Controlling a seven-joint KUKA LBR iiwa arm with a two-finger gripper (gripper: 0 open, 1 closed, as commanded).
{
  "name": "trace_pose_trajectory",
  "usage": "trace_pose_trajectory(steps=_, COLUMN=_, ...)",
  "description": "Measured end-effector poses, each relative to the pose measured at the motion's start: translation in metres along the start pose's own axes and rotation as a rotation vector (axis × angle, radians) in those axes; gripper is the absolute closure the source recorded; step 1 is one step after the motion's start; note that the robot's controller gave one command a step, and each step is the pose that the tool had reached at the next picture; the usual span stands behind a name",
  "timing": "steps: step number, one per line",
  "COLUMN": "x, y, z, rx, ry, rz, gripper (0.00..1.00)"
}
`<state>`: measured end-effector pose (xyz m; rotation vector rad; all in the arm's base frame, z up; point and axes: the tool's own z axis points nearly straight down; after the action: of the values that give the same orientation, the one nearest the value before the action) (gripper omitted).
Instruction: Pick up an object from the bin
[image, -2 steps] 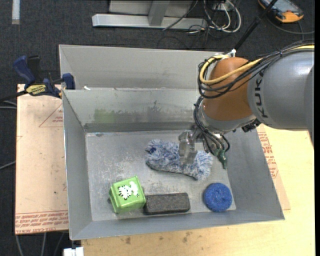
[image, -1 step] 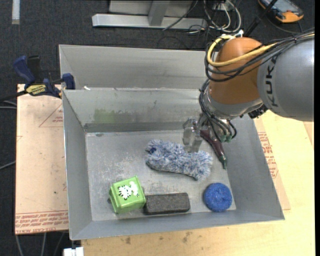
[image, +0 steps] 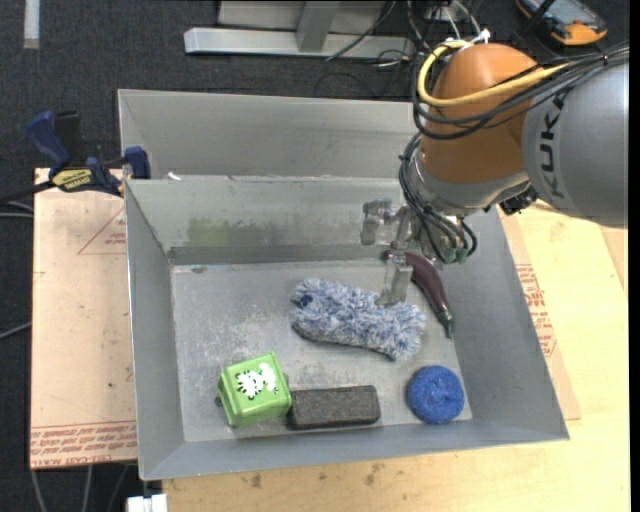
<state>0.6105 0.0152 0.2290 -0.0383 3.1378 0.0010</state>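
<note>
Your gripper (image: 418, 310) hangs with its fingers apart near the right end of the fluffy blue-and-white cloth (image: 355, 318), which lies near the middle of the bin (image: 150, 300). One fingertip is at the cloth's upper right edge and the other well behind it, towards the bin's back wall. Judge this piece as light, soft and limp. It will likely squash under the fingers and sag when lifted, so take a deep bite into the thick pile rather than pinching loose tufts, which could slip out. You cannot tell whether the nearer fingertip presses on the pile or only hovers above it, and the wrist hides the bin wall behind it. The green cube (image: 254, 389), dark grey block (image: 334, 407) and blue ball (image: 436, 393) lie close together along the near wall.
</note>
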Motion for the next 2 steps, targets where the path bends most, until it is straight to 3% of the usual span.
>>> trace_pose_trajectory(steps=1, x=0.000, y=0.000, z=0.000, rx=0.000, ry=0.000, rz=0.000, gripper=0.00)
trace_pose_trajectory(steps=2, x=0.011, y=-0.010, z=0.043, rx=0.000, ry=-0.003, rz=-0.079, gripper=0.00)
